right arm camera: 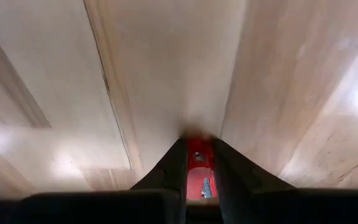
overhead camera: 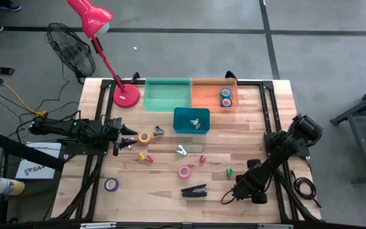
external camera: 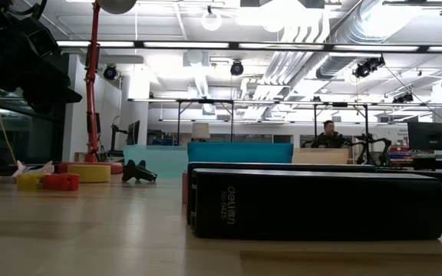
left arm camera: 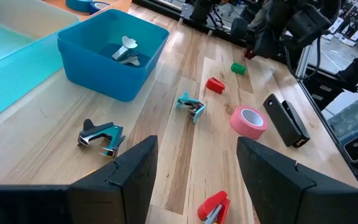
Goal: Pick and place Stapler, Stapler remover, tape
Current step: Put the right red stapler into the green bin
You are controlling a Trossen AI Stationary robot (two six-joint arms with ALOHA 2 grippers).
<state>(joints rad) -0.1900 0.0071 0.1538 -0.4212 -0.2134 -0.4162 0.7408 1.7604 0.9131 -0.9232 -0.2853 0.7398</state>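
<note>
My right gripper (right arm camera: 197,163) is clenched on something small and red, with the stapler (overhead camera: 194,190) lying crosswise just to its left.

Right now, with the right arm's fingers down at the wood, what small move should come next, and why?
Probably a short straight lift. The right gripper has its fingers closed on a small red item low over the table top, so raising it clear should come before carrying it anywhere. The left gripper hovers open on the far side.
</note>
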